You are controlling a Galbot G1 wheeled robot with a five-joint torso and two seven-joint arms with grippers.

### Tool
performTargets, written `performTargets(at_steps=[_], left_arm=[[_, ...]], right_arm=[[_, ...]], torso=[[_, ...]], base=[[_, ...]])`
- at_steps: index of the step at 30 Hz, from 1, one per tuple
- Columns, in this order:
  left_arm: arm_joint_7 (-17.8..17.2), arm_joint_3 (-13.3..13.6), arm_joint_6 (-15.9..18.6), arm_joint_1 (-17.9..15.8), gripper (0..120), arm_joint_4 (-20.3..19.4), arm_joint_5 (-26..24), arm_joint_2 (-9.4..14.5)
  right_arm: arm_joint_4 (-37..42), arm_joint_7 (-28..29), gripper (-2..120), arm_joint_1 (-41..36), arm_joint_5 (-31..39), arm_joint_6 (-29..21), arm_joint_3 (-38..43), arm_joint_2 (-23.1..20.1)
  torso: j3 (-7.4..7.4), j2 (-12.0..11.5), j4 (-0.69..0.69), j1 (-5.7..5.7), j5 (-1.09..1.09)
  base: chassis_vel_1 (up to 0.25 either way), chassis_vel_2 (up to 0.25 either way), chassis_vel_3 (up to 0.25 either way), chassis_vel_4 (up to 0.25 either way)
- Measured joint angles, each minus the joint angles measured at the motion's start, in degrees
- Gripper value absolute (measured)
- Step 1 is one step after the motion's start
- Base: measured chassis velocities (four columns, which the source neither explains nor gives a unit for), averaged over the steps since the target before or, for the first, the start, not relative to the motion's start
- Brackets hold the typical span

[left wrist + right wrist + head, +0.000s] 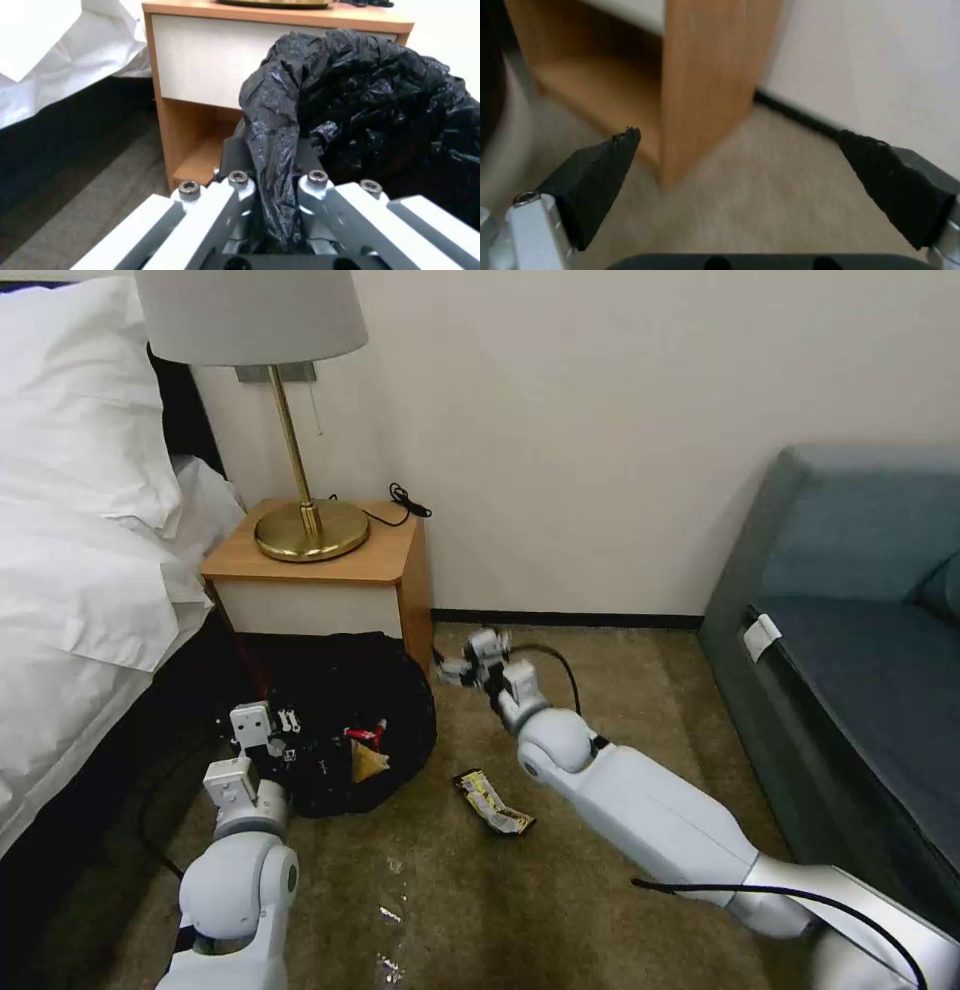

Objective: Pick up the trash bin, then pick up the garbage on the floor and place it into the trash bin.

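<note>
The left pincer [272, 180] grips the black-bagged round trash bin [345, 720]; one dark-and-yellow snack wrapper [492, 803] lies at its four o'clock; the right pincer [740, 180] gapes empty.

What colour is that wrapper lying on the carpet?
The snack wrapper is dark with yellow; the head view shows it best.

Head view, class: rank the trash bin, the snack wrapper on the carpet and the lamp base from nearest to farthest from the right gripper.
From the right gripper:
1. Trash bin, just to its left.
2. Snack wrapper, on the carpet toward the robot.
3. Lamp base, up on the nightstand.
</note>
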Motion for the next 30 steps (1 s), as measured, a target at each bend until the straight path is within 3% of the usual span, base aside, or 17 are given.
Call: performTargets(at_steps=[15, 18, 30], left_arm=[[0.04, 0.74, 0.11, -0.89, 5, 0.09, 0.65, -0.66], [0.05, 0.54, 0.11, -0.66, 5, 0.02, 0.68, -0.71], [0.10, 0.29, -0.19, -0.09, 5, -0.27, 0.79, -1.24]], right_arm=[[-4.25, -6.41, 100, -2.63, -0.91, -0.07, -9.06, -5.00], [-2.76, -10.89, 100, -3.05, -0.61, 0.61, -11.19, -6.53], [-5.17, -18.06, 100, -1.94, 0.76, 5.83, -14.03, -4.53]], torso=[[0.00, 0.00, 0.00, 0.00, 0.00], [0.00, 0.00, -0.01, 0.00, -0.01], [-0.01, 0.00, 0.01, 0.00, -0.01]], base=[[0.000, 0.000, 0.000, 0.000], [0.000, 0.000, 0.000, 0.000], [0.000, 0.000, 0.000, 0.000]])
